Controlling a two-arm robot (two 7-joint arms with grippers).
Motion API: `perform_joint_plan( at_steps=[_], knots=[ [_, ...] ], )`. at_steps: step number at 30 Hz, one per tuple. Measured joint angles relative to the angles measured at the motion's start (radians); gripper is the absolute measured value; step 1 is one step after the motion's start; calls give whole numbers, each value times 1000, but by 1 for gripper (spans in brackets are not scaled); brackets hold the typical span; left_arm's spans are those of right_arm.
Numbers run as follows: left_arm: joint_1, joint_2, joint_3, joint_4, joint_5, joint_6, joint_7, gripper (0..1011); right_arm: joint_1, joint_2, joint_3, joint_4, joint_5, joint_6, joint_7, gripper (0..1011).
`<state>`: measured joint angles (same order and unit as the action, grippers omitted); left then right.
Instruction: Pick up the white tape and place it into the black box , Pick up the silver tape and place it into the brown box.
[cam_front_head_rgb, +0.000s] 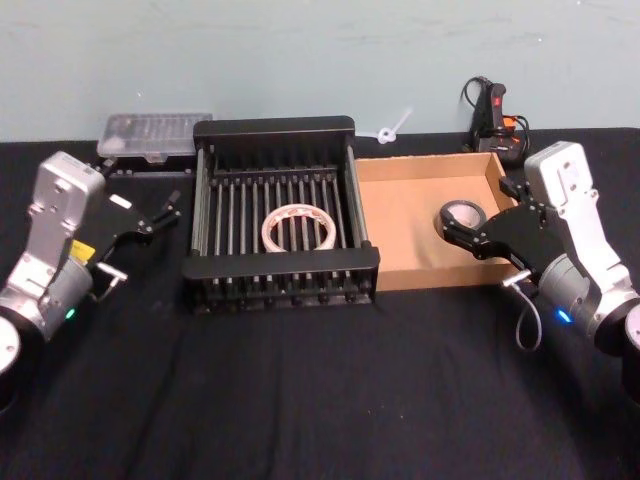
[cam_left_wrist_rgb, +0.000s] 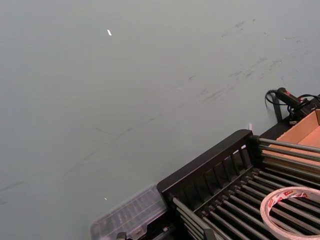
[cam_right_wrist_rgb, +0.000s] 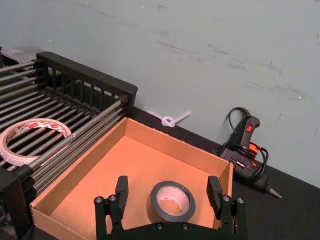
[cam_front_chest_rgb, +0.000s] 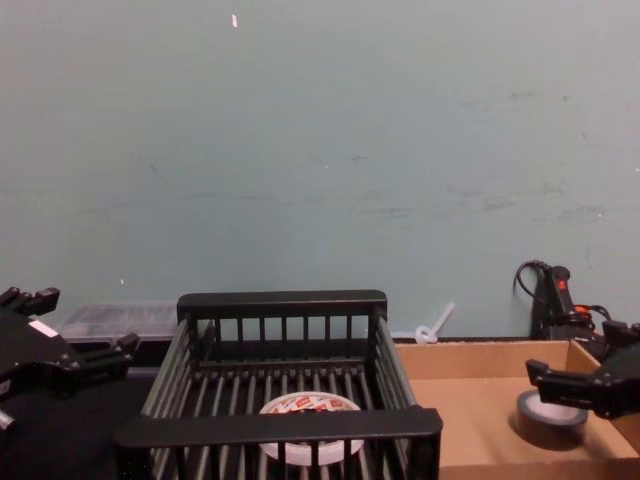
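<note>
Silver tape (cam_front_head_rgb: 462, 214) lies flat in the brown box (cam_front_head_rgb: 400, 215), frame right, between my right hand's (cam_front_head_rgb: 466, 232) spread fingers, not gripped. White tape (cam_front_head_rgb: 297, 228) lies flat in the black box (cam_front_head_rgb: 275, 127), centre. My left hand (cam_front_head_rgb: 158, 214), open and empty, hangs over the bench (cam_front_head_rgb: 300, 400) at far left.

1. You have two rolls of tape: one white tape (cam_front_head_rgb: 297, 228) and one silver tape (cam_front_head_rgb: 464, 214).
2. You have two boxes side by side: one black box (cam_front_head_rgb: 275, 128) and one brown box (cam_front_head_rgb: 400, 270).
3. You have two grippers: the left gripper (cam_front_head_rgb: 168, 207) and the right gripper (cam_front_head_rgb: 456, 231).
4. You have one clear plastic case (cam_front_head_rgb: 155, 136) behind the black box's left corner.
5. You have one glue gun (cam_front_head_rgb: 495, 110) behind the brown box.
6. You have one small white plastic piece (cam_front_head_rgb: 388, 129) by the wall.
</note>
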<state>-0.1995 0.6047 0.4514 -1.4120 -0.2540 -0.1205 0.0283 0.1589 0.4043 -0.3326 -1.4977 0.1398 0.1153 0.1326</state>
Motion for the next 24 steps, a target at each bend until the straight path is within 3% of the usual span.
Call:
perform_joint_plan(
  at_steps=[24],
  knots=[
    [0,0,0,0,0,0,0,1001,3,2,-3,3,3,0,2,1003]
  ],
)
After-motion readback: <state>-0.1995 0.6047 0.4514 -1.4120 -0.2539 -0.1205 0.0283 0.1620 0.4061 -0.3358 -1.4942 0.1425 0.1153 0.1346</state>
